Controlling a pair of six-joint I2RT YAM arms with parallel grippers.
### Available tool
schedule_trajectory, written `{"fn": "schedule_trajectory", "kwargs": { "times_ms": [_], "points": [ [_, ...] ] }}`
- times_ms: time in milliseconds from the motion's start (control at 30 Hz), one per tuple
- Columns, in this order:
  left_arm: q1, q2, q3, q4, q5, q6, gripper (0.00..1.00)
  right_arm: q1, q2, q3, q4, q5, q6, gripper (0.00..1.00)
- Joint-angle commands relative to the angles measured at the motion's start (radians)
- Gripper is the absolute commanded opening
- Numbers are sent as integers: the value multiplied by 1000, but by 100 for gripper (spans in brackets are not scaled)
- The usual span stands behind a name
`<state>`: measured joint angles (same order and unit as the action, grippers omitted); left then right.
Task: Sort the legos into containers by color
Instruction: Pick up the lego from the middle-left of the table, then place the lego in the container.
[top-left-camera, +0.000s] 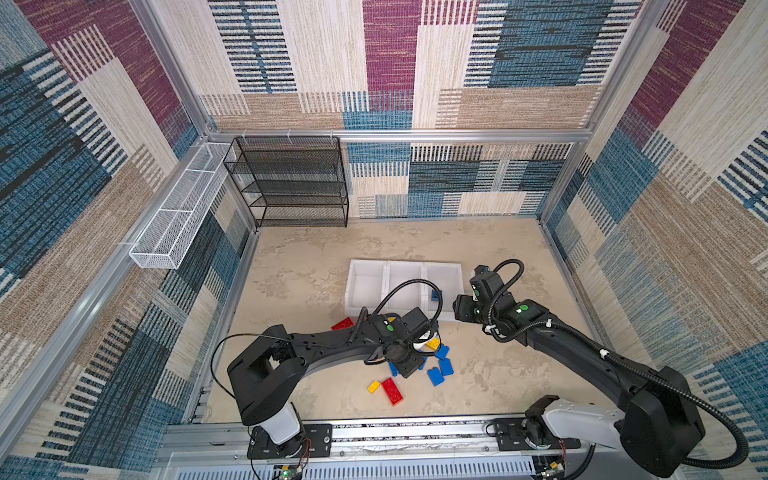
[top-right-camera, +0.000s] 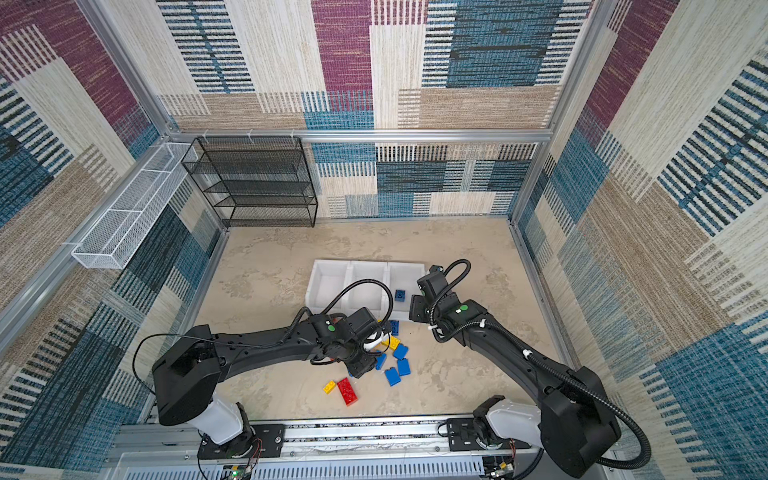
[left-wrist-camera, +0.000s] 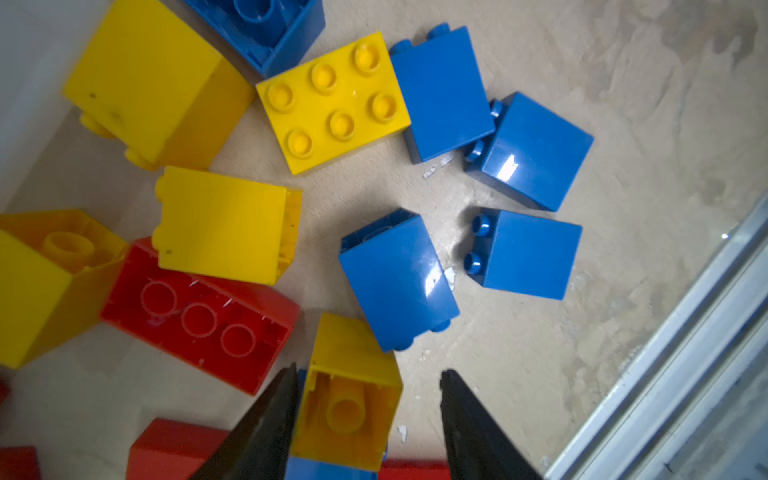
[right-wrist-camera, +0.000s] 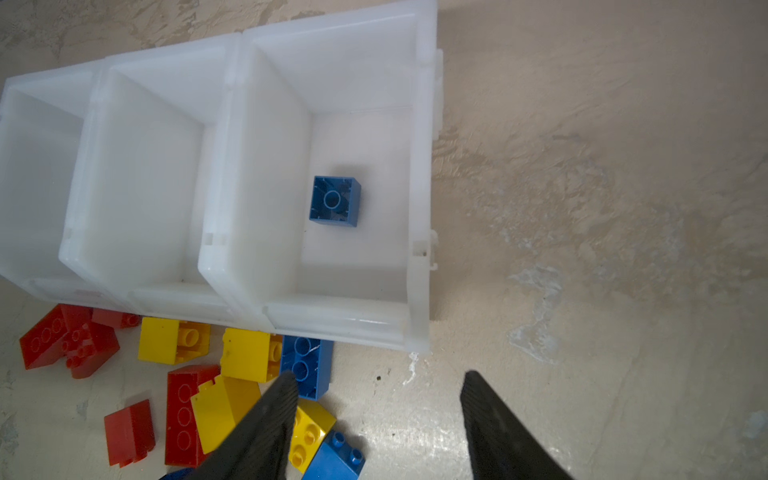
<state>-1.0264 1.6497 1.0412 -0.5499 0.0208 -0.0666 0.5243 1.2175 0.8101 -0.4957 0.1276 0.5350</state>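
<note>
Yellow brick between our left jaws, one blue brick in the right bin.

We hold the left gripper (left-wrist-camera: 369, 370) low over the legos (top-left-camera: 440, 366), its jaws spread around a yellow brick (left-wrist-camera: 347, 415) whose hollow underside faces the wrist camera. One finger lies against the brick's side and the other stands apart from it. Red, yellow and blue legos lie loose on the tan table (right-wrist-camera: 582, 208), on the near side of the containers (right-wrist-camera: 420, 166), with several blues to the right of the cluster. The rightmost bin holds a single blue brick (right-wrist-camera: 334, 201), hollow side up. Our right gripper (right-wrist-camera: 379, 376) hovers by that bin's near lip, jaws spread, bare table showing between them.
</note>
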Motion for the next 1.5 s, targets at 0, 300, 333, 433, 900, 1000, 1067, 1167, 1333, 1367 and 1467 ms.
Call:
{"fn": "schedule_trajectory", "kwargs": {
  "times_ms": [0, 300, 333, 433, 900, 1000, 1067, 1167, 1333, 1367, 1467],
  "points": [
    [-5, 7, 10, -15, -41, 30, 50, 0, -3, -3, 2, 9, 13, 65],
    [-24, 22, 14, -13, -68, 36, 31, 1, -8, -2, -3, 15, 16, 64],
    [-25, 19, 16, -15, -67, 33, 30, 0, -8, -4, -3, 16, 16, 64],
    [-27, 6, 18, -14, -65, 28, 28, 0, -11, -3, -7, 15, 16, 63],
    [59, -173, 69, -34, -147, 39, 25, 1, -35, 8, -23, 24, 16, 61],
    [138, -196, 69, -38, -142, 50, 25, 1, -39, 8, -24, 22, 16, 61],
    [207, -213, 64, -32, -123, 56, 25, 0, -44, 5, -25, 23, 16, 61],
    [323, -226, 58, -13, -107, 68, 25, 1, -46, 4, -26, 23, 16, 60],
    [464, -180, 93, -9, -97, 108, 25, 1, -50, 3, -26, 20, 19, 60],
    [488, -161, 102, -8, -98, 113, 25, 0, -53, 3, -27, 19, 20, 60],
    [540, -114, 119, 8, -88, 114, 25, 1, -63, -4, -30, 19, 25, 60]
  ]
}}
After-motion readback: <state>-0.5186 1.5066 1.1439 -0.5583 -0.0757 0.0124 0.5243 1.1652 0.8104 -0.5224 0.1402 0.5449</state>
